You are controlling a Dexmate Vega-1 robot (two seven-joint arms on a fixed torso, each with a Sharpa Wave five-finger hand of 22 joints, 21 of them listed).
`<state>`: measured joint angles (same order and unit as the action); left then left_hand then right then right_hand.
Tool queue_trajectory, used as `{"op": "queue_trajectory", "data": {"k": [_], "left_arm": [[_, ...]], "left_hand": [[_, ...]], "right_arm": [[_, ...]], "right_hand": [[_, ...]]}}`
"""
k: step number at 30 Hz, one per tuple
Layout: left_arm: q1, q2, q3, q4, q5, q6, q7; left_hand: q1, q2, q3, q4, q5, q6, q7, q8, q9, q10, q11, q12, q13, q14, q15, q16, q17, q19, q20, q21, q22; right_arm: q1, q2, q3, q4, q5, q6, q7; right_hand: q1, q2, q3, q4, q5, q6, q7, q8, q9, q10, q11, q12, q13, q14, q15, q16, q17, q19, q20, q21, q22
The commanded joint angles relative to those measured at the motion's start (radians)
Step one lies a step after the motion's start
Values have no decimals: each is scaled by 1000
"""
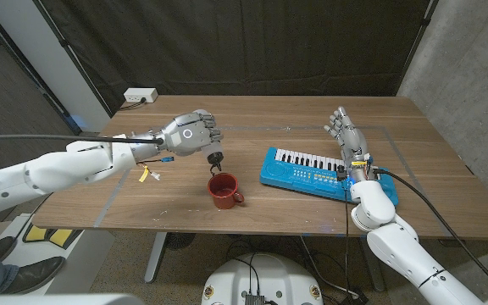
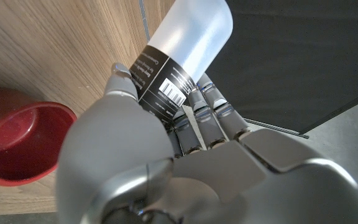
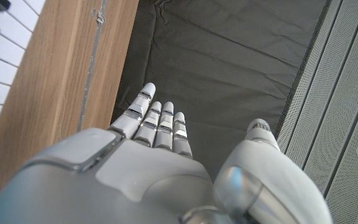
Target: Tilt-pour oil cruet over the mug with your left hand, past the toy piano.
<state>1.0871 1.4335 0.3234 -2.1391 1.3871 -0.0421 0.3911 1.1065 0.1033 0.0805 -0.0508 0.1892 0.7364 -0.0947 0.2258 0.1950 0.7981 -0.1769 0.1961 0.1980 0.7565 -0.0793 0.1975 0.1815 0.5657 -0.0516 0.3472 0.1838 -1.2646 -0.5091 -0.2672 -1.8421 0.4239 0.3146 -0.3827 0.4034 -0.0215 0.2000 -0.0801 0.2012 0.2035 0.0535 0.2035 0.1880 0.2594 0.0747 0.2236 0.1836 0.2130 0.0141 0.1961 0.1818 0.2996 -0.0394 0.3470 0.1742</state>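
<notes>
Lab — black backdrop curtain (image 1: 227,42) (concrete wall (image 1: 473,76)), wooden table (image 1: 269,110).

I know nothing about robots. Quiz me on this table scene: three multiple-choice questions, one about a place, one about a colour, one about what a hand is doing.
1. Where is the red ceramic mug relative to the blue toy piano?
A. on the robot's left of it
B. on top of it
C. on the robot's right of it

2. What colour is the piano's body?
A. yellow
B. blue
C. green

3. What is the left hand doing?
A. hanging with nothing in it
B. pressing piano keys
C. gripping the frosted plastic oil cruet, tilted above the mug

Answers: 1 A, the head view shows the mug left of the piano. 2 B, its casing is blue. 3 C, the left wrist view shows fingers wrapped around the labelled cruet.
</notes>
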Motion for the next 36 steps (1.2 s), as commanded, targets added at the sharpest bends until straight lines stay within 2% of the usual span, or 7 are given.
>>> {"op": "queue_trajectory", "data": {"k": [1,18,26,36], "left_arm": [[-43,14,13,-20,64,-40,-58],[-121,-15,61,-24,171,-121,-70],[-149,-19,81,-60,229,-165,-133],[-194,-63,109,-82,284,-206,-210]], "left_hand": [[4,-3,25,16,8,15,-4,6,2,14,-11,4,4,11,-128,0,1,1,-64,-4,2],[11,-5,27,11,10,29,-9,9,1,28,-20,4,4,23,-134,1,1,8,-70,-5,2],[15,-14,25,6,10,29,-16,8,1,30,-25,3,4,21,-134,-2,0,9,-70,-7,2],[15,-16,24,5,12,33,-18,8,1,33,-27,2,4,26,-133,-1,1,9,-69,-9,2]], "right_arm": [[22,8,-12,33,13,11,16],[16,12,-9,44,15,34,12],[6,17,-11,46,11,52,11],[-15,21,-10,46,12,68,10]], "right_hand": [[4,8,-2,-2,2,8,1,-3,5,9,1,1,5,8,-2,-3,3,7,-27,-5,4],[4,9,-3,-2,2,8,0,-4,5,10,1,1,5,9,-3,-3,3,10,-27,-9,4],[4,10,-3,-2,2,9,1,-4,5,10,0,0,5,9,-3,-4,3,12,-27,-11,4],[3,10,-4,-3,2,10,0,-4,5,13,0,1,5,10,-3,-4,3,13,-27,-15,4]]}}
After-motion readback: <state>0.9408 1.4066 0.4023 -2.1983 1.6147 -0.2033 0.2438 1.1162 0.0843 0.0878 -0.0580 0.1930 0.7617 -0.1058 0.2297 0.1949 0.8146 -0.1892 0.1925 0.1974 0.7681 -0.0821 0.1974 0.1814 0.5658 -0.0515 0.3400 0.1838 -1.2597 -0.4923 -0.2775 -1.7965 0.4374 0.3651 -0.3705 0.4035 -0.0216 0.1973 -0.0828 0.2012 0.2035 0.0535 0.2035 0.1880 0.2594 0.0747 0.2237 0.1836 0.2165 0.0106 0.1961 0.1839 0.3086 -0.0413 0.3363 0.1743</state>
